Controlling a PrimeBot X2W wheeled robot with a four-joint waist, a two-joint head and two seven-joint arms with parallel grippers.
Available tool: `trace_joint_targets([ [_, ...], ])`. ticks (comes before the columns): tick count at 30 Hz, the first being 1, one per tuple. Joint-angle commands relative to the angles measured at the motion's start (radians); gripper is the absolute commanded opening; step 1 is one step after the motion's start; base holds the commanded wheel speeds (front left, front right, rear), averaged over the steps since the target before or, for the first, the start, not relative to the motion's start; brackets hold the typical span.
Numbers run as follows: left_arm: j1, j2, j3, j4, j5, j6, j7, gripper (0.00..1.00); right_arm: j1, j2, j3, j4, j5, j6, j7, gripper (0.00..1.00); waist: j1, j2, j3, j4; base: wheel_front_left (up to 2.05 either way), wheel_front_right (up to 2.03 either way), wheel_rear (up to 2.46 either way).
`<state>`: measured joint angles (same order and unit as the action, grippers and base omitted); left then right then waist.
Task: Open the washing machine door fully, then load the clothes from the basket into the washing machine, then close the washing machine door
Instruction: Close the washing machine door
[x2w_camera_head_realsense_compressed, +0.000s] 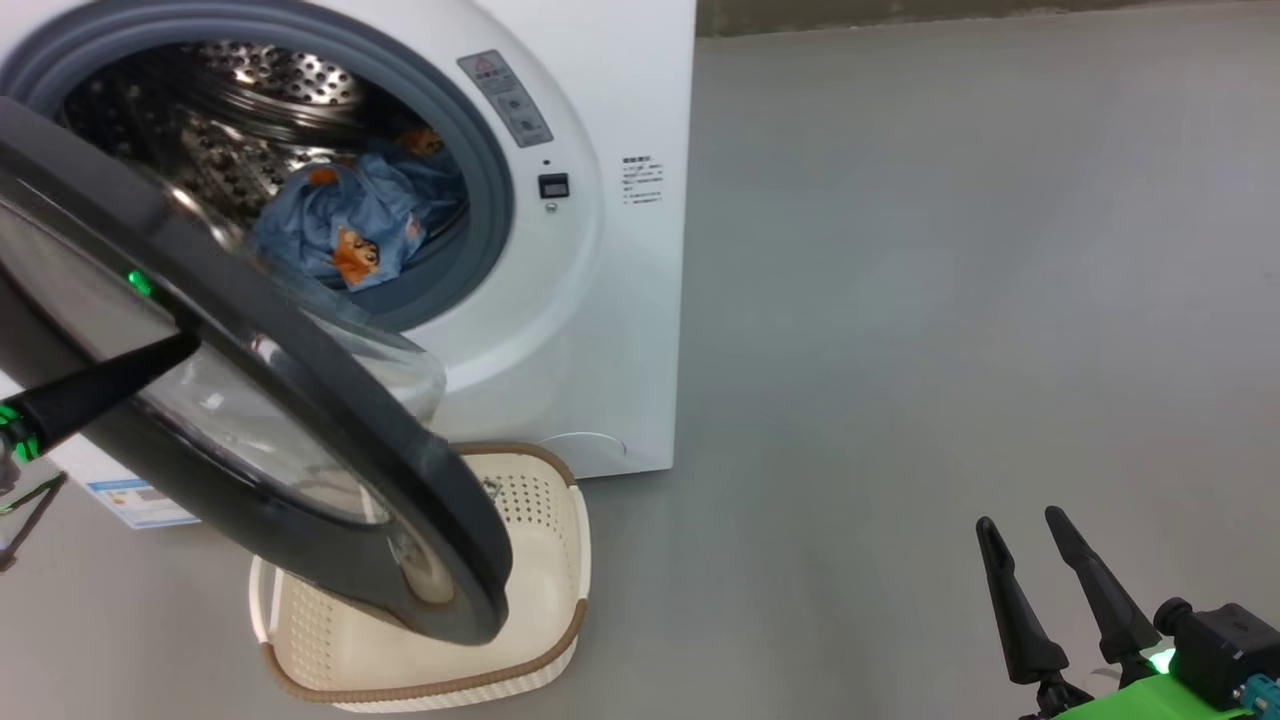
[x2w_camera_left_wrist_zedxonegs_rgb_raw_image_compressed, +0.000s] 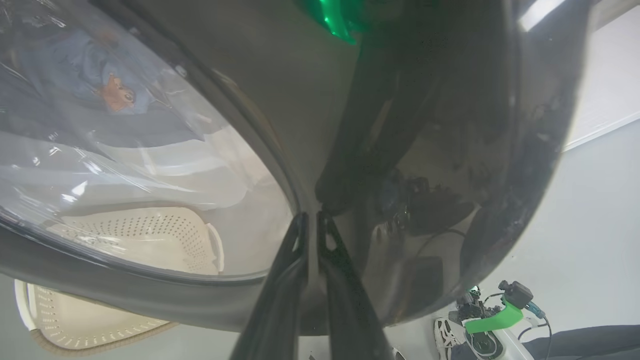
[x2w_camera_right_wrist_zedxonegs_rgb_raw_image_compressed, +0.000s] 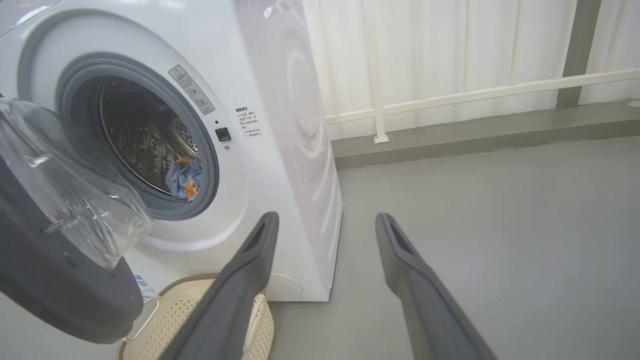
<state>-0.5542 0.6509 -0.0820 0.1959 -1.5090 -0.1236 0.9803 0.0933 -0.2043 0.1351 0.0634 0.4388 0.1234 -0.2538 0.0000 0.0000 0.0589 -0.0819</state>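
left tool (x2w_camera_left_wrist_zedxonegs_rgb_raw_image_compressed: 311, 216) clenched, tips on door rim (x2w_camera_head_realsense_compressed: 440, 520) | right tool (x2w_camera_right_wrist_zedxonegs_rgb_raw_image_compressed: 325, 217) released, holding nothing | clothes (x2w_camera_head_realsense_compressed: 350, 215) in drum (x2w_camera_head_realsense_compressed: 250, 100)

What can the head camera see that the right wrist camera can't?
Head view: the shut left fingers touching the door's dark outer face. Right wrist view: a white railing behind the machine, and the machine's side. Both: the part-open door, clothes in the drum, the basket below the door, and the open right fingers.
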Motion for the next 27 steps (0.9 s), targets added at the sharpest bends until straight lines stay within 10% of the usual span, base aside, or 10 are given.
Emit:
trace_joint_targets([
  [1, -0.064, 0.038, 0.041, -0.02, 0.007, -0.007, -0.014, 0.0, -0.012, -0.014, 0.014, -0.028, -0.007, 0.007, -0.008, 1.0, 0.0, 0.0, 0.006, -0.02, 0.0, 0.0, 0.0],
  [27, 0.046, 0.054, 0.064, -0.04, 0.0, -0.007, -0.066, 0.09, 0.001, -0.016, 0.007, -0.026, -0.006, 0.007, -0.008, 1.0, 0.0, 0.0, -0.026, 0.028, 0.0, 0.0, 0.0],
])
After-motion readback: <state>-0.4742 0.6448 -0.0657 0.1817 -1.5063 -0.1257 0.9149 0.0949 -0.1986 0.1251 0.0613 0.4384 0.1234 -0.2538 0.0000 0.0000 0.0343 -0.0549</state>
